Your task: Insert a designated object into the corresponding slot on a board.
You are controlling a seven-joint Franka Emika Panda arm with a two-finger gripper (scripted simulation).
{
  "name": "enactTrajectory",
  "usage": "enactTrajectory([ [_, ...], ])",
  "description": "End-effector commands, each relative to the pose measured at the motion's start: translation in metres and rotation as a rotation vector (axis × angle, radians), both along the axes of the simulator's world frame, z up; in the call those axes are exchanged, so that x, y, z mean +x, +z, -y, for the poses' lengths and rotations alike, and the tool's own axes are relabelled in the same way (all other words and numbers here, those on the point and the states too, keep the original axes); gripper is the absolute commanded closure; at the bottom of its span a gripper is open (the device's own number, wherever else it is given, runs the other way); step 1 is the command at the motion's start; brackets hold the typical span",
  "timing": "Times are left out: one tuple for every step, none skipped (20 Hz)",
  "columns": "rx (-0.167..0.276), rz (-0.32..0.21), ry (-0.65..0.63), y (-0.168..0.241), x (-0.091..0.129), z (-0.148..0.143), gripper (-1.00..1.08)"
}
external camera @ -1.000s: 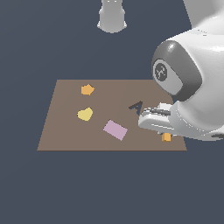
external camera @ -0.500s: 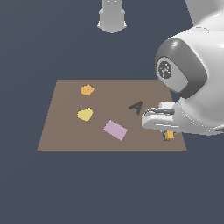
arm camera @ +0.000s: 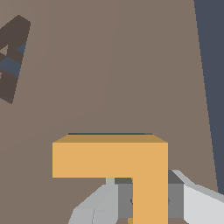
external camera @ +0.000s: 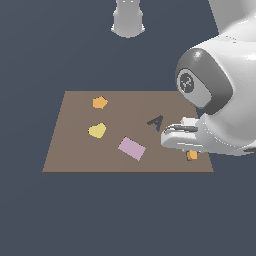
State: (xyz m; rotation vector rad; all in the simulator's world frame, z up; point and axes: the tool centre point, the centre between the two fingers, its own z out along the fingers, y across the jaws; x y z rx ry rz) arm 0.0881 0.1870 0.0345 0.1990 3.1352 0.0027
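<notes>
Gripper [arm camera: 146, 205] fingers are clamped on one arm of the orange L-shaped block [arm camera: 114, 159], as my wrist view shows, with the other arm sticking out sideways. In the exterior view I see only a small orange corner of that block [external camera: 192, 155] below the gripper [external camera: 176, 138], near the board's [external camera: 75, 150] corner at the exterior view's right. The dark A-shaped cut-out [external camera: 157, 122] sits just beside it, farther in on the board.

I judge this to be the insertion step: the block is over, or partly seated in, its slot. A thin dark line [arm camera: 109, 133] runs along the block's far edge, which may be the slot's rim, but I cannot tell whether the block is fully down.

Next I would press straight down, keeping both arms square to the cut-out, and let go only once the block sits flush.
</notes>
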Motion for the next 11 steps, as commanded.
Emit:
enactTrajectory([
  [0.000,0.000,-0.001,-0.0038,-0.0001,0.0002,1.08],
  [0.000,0.000,-0.001,-0.0038,-0.0001,0.0002,-0.92],
  [0.000,0.000,-0.001,-0.0038,-0.0001,0.0002,-0.92],
  [0.000,0.000,-0.001,-0.0038,-0.0001,0.0002,-0.92],
  [0.000,0.000,-0.001,-0.0038,-0.0001,0.0002,-0.92],
  [0.000,0.000,-0.001,-0.0038,-0.0001,0.0002,-0.92],
  [0.000,0.000,-0.001,-0.0038,-0.0001,0.0002,-0.92],
  [0.000,0.000,-0.001,-0.0038,-0.0001,0.0002,-0.92],
  [0.000,0.000,-0.001,-0.0038,-0.0001,0.0002,-0.92],
  [0.000,0.000,-0.001,-0.0038,-0.0001,0.0002,-0.92],
  [0.000,0.000,-0.001,-0.0038,-0.0001,0.0002,-0.92],
])
